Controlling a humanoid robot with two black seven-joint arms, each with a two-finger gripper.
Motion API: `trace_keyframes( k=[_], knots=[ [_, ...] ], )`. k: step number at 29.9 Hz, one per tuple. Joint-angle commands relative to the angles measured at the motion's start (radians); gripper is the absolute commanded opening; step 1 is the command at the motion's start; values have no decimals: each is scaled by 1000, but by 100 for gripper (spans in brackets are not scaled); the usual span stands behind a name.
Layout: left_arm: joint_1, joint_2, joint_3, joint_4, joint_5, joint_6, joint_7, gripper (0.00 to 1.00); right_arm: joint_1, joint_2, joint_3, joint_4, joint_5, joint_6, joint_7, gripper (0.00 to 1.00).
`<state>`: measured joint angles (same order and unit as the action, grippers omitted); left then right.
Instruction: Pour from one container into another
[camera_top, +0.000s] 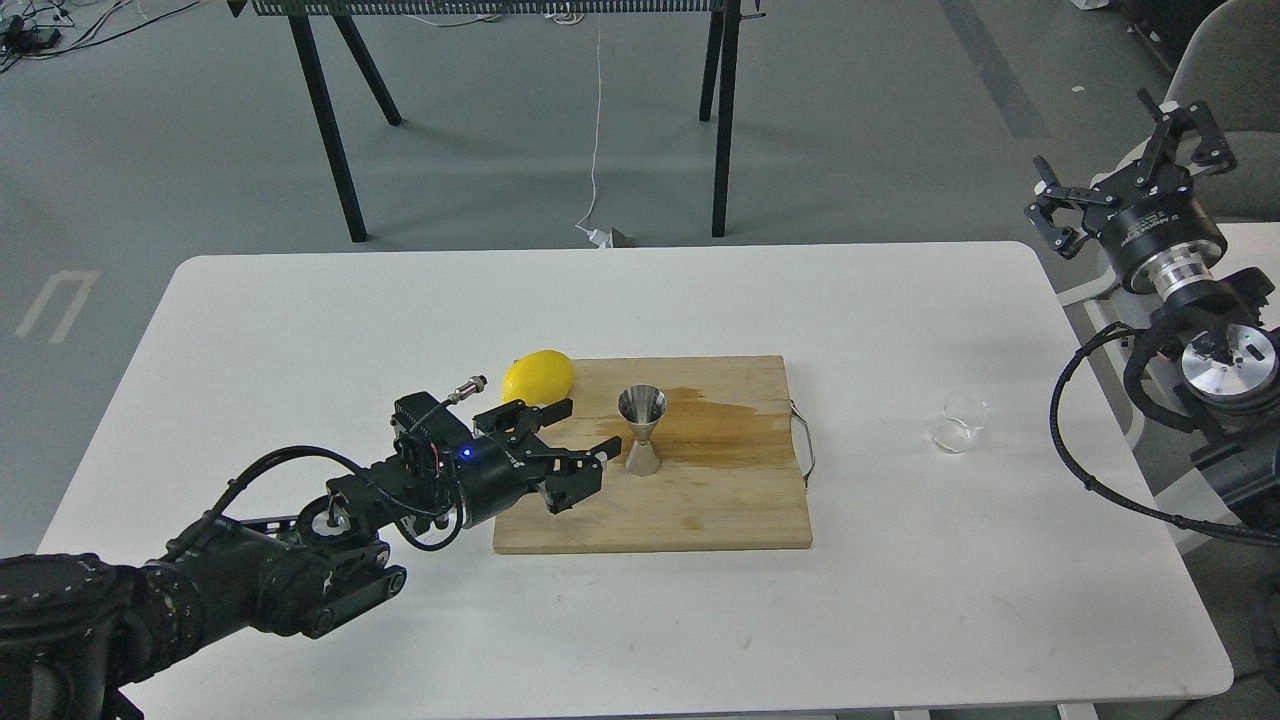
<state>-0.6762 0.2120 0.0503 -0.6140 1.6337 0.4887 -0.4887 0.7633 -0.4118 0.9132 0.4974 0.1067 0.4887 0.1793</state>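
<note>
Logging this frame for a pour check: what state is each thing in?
jigger: upright on board, free
glass cup: upright on the table
cutting board: wet stain
lemon: at board corner
left gripper: open, empty
right gripper: open, raised
</note>
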Motion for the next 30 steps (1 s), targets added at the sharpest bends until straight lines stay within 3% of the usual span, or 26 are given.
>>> trace_keyframes(
  k=[1, 13, 21, 30],
  knots=[
    [10, 53, 0, -48, 0, 0, 0, 87, -4, 1, -1, 1, 1, 0, 0, 100],
    [58, 286, -116, -300, -12, 0, 0, 87, -12, 1, 1, 3, 1, 0, 0, 100],
    [58, 366, -228, -305, -113, 0, 0, 86, -12, 4, -2, 4, -1, 0, 2, 100],
    [34, 366, -541, -299, -294, 0, 0, 88, -10, 8, -37, 18, -4, 0, 6, 100]
  ],
)
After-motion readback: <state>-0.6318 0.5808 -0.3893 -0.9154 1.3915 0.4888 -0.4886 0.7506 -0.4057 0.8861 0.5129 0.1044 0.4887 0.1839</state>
